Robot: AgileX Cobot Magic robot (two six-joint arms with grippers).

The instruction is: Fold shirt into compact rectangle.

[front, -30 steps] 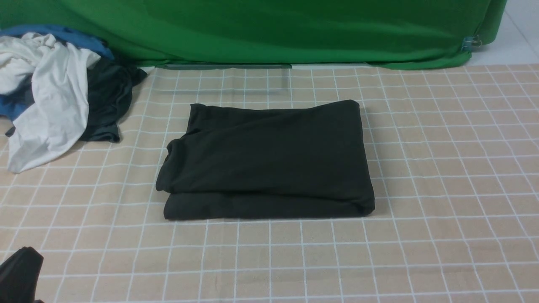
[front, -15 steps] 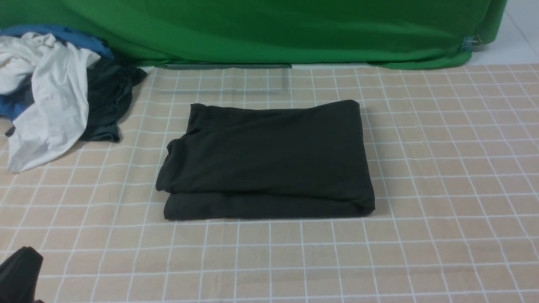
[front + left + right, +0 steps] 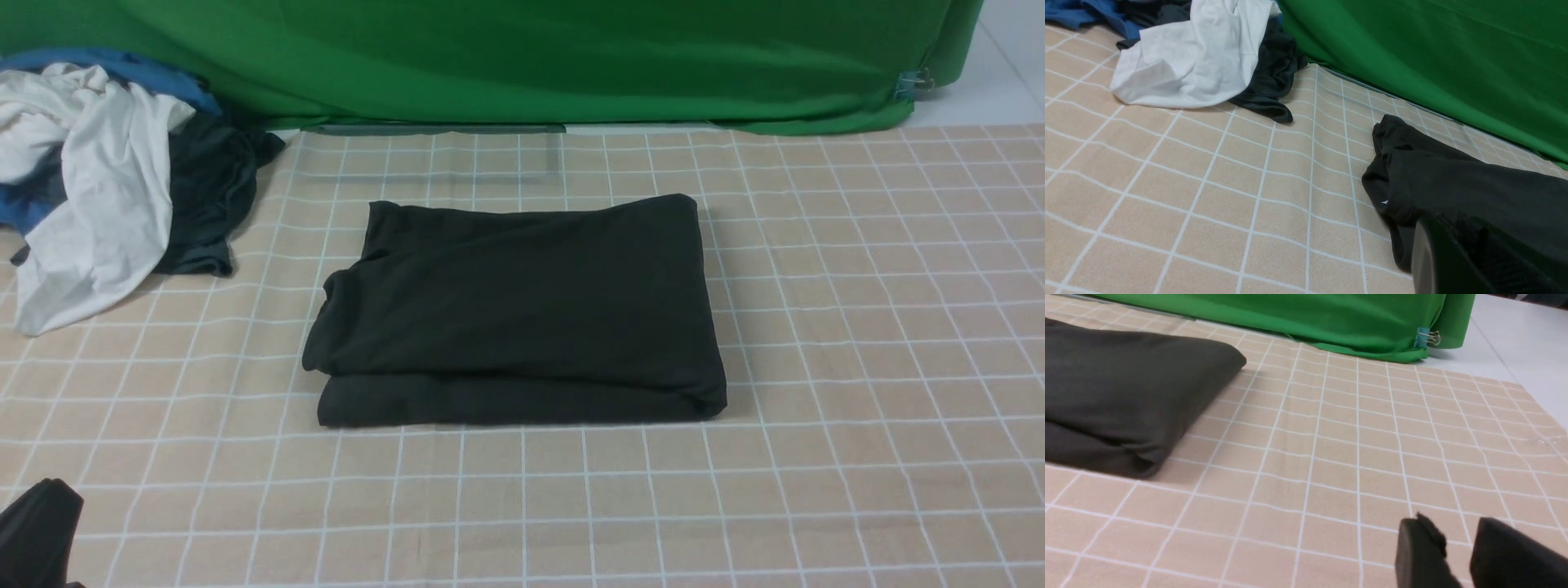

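The black shirt (image 3: pixel 522 310) lies folded into a rectangle in the middle of the checked cloth, its layered edge toward me. No logo shows; only a tiny white mark (image 3: pixel 1384 201) peeks out at its left fold. Both grippers are clear of it. Only a black part of my left gripper (image 3: pixel 37 527) shows, at the near left corner, and the left wrist view shows a single finger (image 3: pixel 1437 253), so its state is unclear. My right gripper (image 3: pixel 1453 524) hovers low over bare cloth to the right of the shirt (image 3: pixel 1118 384), fingers slightly apart and empty.
A pile of clothes sits at the far left: a white garment (image 3: pixel 98 188), a dark grey garment (image 3: pixel 204 196) and blue fabric (image 3: pixel 106 65). A green backdrop (image 3: pixel 522 57) closes the far side. The beige checked cloth (image 3: pixel 857 327) ends at the far right by a white surface (image 3: pixel 1515 343).
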